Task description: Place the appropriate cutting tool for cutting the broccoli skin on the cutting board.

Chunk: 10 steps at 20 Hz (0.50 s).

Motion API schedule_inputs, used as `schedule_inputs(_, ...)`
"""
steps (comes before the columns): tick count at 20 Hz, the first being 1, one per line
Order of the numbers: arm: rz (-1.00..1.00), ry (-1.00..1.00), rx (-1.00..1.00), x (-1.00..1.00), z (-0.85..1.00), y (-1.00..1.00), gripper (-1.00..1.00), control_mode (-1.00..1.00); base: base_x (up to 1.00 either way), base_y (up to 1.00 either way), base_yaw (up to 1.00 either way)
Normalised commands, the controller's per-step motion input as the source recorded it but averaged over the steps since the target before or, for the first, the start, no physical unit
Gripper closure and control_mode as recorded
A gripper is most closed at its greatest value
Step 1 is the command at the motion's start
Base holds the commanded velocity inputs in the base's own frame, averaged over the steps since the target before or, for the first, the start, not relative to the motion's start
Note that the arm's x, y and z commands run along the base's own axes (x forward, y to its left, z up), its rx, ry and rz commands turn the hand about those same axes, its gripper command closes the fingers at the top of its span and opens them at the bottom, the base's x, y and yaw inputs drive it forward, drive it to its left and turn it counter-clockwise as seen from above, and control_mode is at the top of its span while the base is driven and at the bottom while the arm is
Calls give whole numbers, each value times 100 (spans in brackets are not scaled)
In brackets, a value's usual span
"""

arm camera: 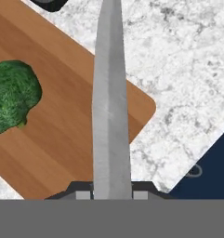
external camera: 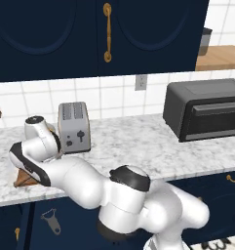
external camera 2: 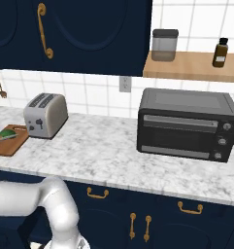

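While the gripper (arm camera: pixel 112 194) clamps its fingers on the slim silver-grey knife (arm camera: pixel 111 107), the blade hangs over the brown wooden cutting board (arm camera: pixel 71 121), beside the dark-green broccoli floret (arm camera: pixel 12 96).

The knife (arm camera: pixel 110 107) has a smooth, dull silver-grey metal blade. The cutting board (arm camera: pixel 71 116) is warm brown wood with fine straight grain, matt. The broccoli (arm camera: pixel 11 95) looks rough and lumpy. The table (arm camera: pixel 178 60) is white, grey-veined marble. The toaster (external camera: pixel 74 127) is brushed metal, and the oven (external camera 2: pixel 186 124) is matt dark grey.
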Motion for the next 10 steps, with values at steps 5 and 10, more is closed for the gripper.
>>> schedule_inputs(5,-2,0,-1,43,-31,5,100,-100,0,0,0)
schedule_inputs(10,0,0,0,29,-33,0,100,-100,0,0,0)
